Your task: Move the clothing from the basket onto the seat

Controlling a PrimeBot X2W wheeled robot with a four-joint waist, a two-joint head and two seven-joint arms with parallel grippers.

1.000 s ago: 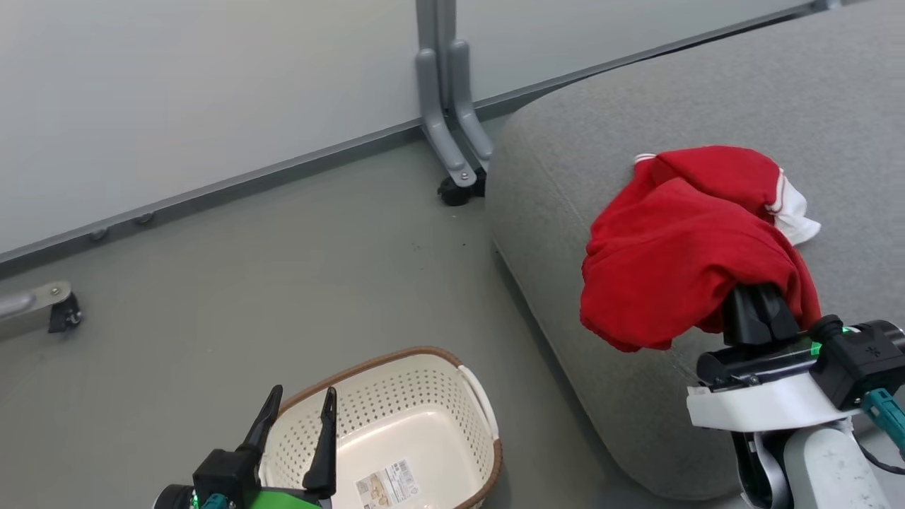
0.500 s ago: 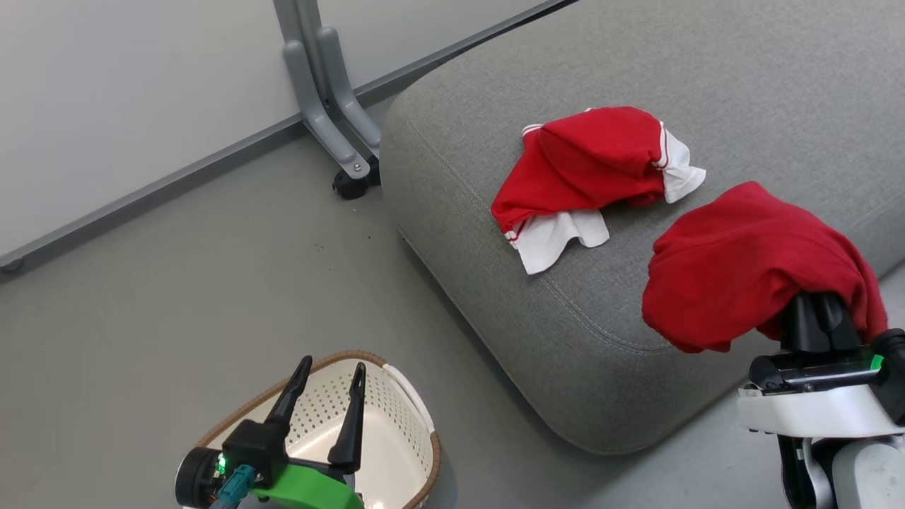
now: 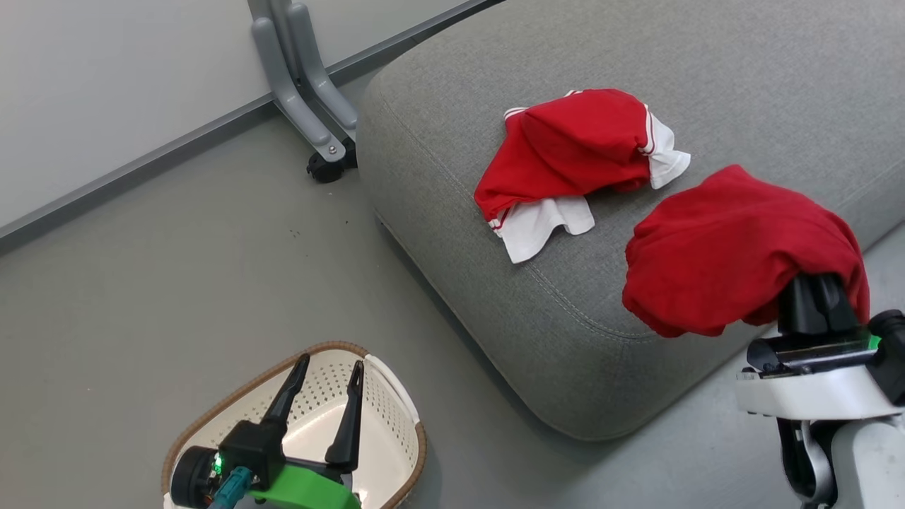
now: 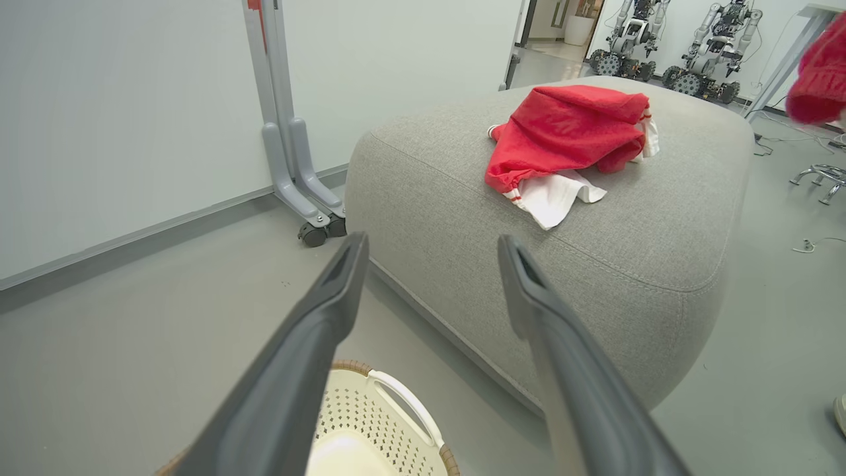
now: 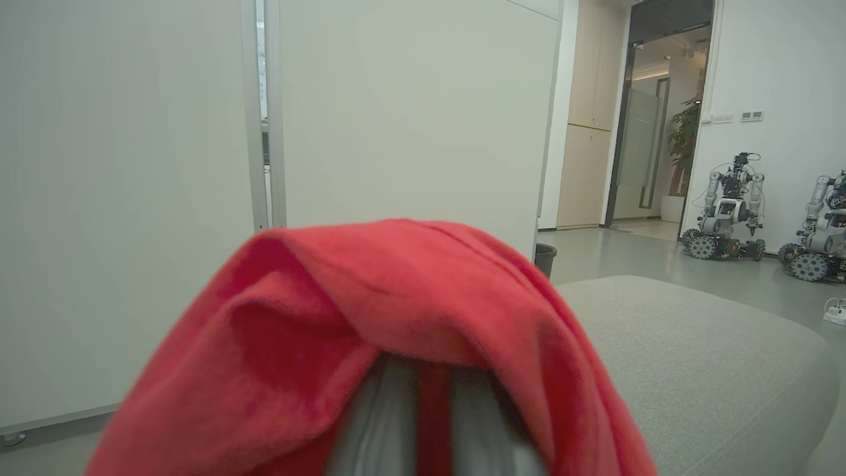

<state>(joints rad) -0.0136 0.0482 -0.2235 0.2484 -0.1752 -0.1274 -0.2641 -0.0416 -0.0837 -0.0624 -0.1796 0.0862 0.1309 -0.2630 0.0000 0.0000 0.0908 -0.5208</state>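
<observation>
Right jaws pinch red clothing (image 3: 735, 247) above the seat (image 3: 565, 353) edge; left jaws spread over basket (image 3: 387, 416).

The left gripper (image 3: 331, 360) sits low, fingers spread wide, pointing forward, holding nothing. The right gripper (image 3: 813, 304), on its pale wrist (image 3: 806, 406), is pinched closed on the red garment (image 3: 735, 247) draped over its fingers.

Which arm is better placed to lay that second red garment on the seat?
Right: the right gripper is shut on the red garment over the near edge of the seat; the open left gripper hangs over the basket.
</observation>
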